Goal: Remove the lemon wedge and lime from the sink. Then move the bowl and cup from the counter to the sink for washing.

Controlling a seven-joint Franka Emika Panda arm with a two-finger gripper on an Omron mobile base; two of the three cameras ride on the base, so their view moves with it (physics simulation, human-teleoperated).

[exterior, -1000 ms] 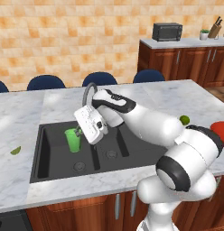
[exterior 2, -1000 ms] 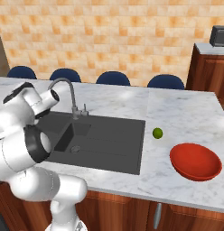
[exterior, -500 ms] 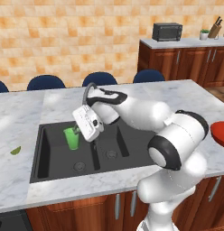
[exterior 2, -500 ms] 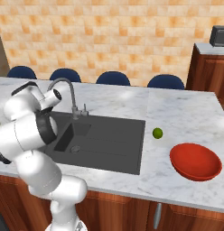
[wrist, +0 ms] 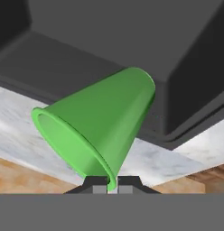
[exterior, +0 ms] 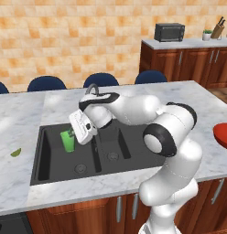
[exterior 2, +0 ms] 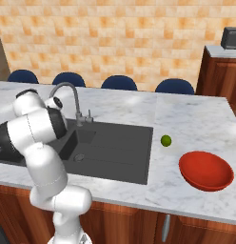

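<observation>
1. The hand [exterior: 75, 135] is clamped on the rim of the green cup [exterior: 67, 141], holding it over the left basin of the sink [exterior: 56, 171] for release.
2. Judgement: basin walls leave open room below; the divider ridge is close on the right.
3. The lemon wedge [exterior: 15, 152] lies on the worktop [exterior: 14, 178], left of the sink.
4. The lime [exterior 2: 166, 140] and the red bowl [exterior 2: 206, 170] sit on the worktop beyond the right basin; the bowl awaits transfer.

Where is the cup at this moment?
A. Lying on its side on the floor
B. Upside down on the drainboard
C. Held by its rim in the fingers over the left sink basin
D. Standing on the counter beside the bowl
C: the fingers pinch the cup by its rim, over the left basin of the sink.
</observation>
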